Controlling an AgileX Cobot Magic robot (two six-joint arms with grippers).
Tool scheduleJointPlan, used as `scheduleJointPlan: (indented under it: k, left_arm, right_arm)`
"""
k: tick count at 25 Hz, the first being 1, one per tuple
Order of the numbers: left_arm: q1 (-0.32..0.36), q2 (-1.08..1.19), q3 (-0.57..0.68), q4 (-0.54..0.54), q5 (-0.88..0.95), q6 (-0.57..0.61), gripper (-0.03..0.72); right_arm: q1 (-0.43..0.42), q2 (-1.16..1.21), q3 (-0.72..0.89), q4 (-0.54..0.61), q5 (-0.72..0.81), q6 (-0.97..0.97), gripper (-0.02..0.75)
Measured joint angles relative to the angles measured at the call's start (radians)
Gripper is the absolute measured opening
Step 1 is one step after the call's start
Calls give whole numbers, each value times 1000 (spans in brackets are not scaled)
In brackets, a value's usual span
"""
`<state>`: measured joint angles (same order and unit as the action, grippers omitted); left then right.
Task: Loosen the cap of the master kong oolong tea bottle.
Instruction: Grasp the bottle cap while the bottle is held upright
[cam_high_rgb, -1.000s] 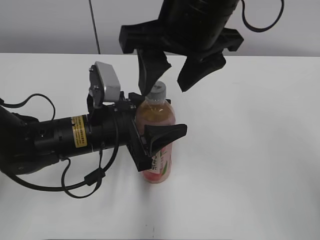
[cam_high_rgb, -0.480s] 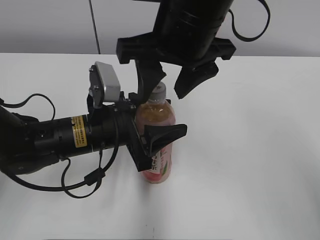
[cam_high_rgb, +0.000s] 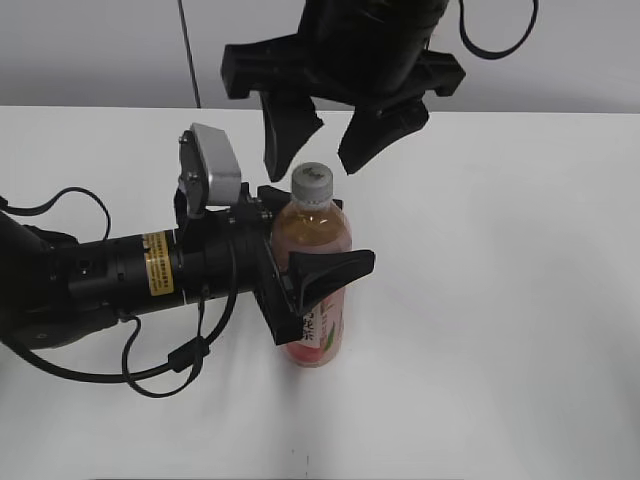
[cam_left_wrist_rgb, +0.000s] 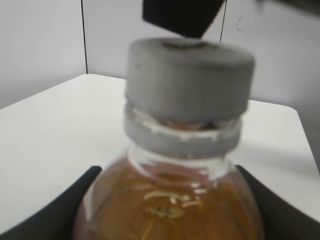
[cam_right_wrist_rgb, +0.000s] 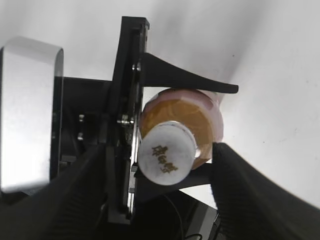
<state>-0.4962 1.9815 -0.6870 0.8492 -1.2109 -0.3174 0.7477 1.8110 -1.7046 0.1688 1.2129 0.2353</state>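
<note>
Change: the right gripper has shifted sideways over the cap since the earlier frames; a second ago one finger overlapped the cap, now both hang above it with a clear gap, and the bottle has not shifted.
Left gripper: comes in level from the left and is clamped on the body of the bottle, one finger in front of it, the other behind; in the left wrist view its two dark fingers press the bottle's shoulders on either side.
Bottle: stands upright on the white table, near the middle, long axis vertical, tea up to the shoulder.
Cap: on the neck, straight below the right gripper; in the right wrist view it sits between the two fingers, touching neither.
Right gripper: fingers spread apart, holding nothing, pointing down.
Key relation: cap lies directly beneath the spread fingers, along the bottle's own axis, so a straight descent should bring them round it.
Nearer arm: the right one, for the cap.
Surroundings: the left arm's silver camera block stands just left of the cap; it looks close enough to crowd the right gripper's left finger.
</note>
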Motion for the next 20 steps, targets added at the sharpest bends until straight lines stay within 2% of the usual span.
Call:
scheduleJointPlan:
  k: [10, 13, 17, 20]
  left_arm:
    - [0, 0, 0, 2, 0, 1, 456]
    - [0, 0, 0, 2, 0, 1, 456]
    - [0, 0, 0, 2, 0, 1, 456]
    - [0, 0, 0, 2, 0, 1, 456]
  right_arm:
    - [16, 31, -2, -21, 3, -27, 491]
    - [16, 44, -2, -42, 3, -28, 470]
    - [16, 45, -2, -54, 3, -29, 397]
    - [17, 46, -2, -56, 2, -53, 302]
